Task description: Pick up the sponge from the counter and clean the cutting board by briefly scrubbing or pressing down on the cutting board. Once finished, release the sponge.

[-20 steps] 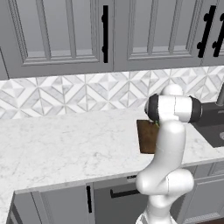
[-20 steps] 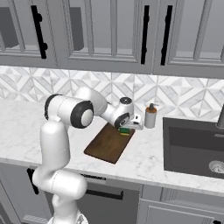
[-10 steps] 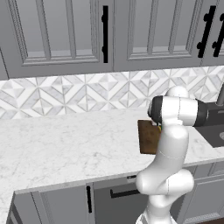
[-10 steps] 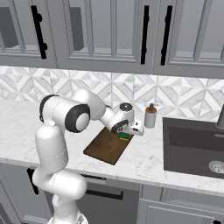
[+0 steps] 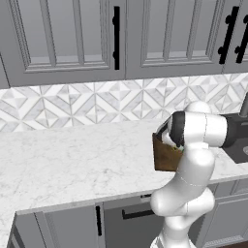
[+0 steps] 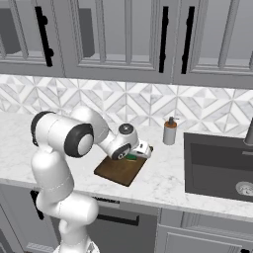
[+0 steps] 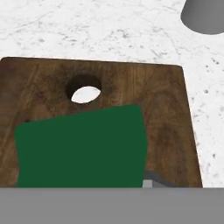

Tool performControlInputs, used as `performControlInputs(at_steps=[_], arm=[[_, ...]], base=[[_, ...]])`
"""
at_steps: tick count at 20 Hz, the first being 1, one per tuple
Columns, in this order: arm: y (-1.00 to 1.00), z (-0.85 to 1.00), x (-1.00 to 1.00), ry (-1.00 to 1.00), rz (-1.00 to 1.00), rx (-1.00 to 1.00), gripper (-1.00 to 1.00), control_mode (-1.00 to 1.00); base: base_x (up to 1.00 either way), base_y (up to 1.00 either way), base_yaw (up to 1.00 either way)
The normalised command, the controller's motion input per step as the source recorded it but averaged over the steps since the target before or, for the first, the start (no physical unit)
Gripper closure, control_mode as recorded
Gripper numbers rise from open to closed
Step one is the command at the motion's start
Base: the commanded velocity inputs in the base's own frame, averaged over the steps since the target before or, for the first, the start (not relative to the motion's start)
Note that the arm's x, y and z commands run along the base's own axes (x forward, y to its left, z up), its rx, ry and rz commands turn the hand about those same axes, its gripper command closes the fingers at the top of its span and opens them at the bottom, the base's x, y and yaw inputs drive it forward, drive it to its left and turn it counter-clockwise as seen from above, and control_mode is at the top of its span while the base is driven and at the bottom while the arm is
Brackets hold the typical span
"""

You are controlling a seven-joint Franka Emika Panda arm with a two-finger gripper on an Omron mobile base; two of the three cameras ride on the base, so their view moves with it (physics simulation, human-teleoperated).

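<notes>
1. now the sponge (image 7: 81, 146), green side up, lies on the cutting board (image 7: 166, 118) beside its hole.
2. claw (image 6: 142, 150) hovers over it; whether it grips or has let go, cannot tell.
3. go on scrubbing along the board.

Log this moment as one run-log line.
stage: scrubbing the board | sponge: green side up on cutting board, near its hole | gripper: over sponge, grip state unclear | next: carry on scrubbing

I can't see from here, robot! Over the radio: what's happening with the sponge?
Gripper low over the cutting board, jaws' state unclear. Sponge green side up on the board, beside its hole. Soap bottle stands off the board, not in the way.
</notes>
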Motion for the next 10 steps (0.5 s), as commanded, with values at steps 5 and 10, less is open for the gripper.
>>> performControlInputs(at_steps=[5,10], arm=[[0.28,-0.57,-1.0,0.0,-0.05,0.0,1.0,-1.0],[0.25,-0.77,-1.0,0.0,-0.05,0.0,1.0,-1.0]], base=[[0.0,0.0,0.0],[0.0,0.0,0.0]])
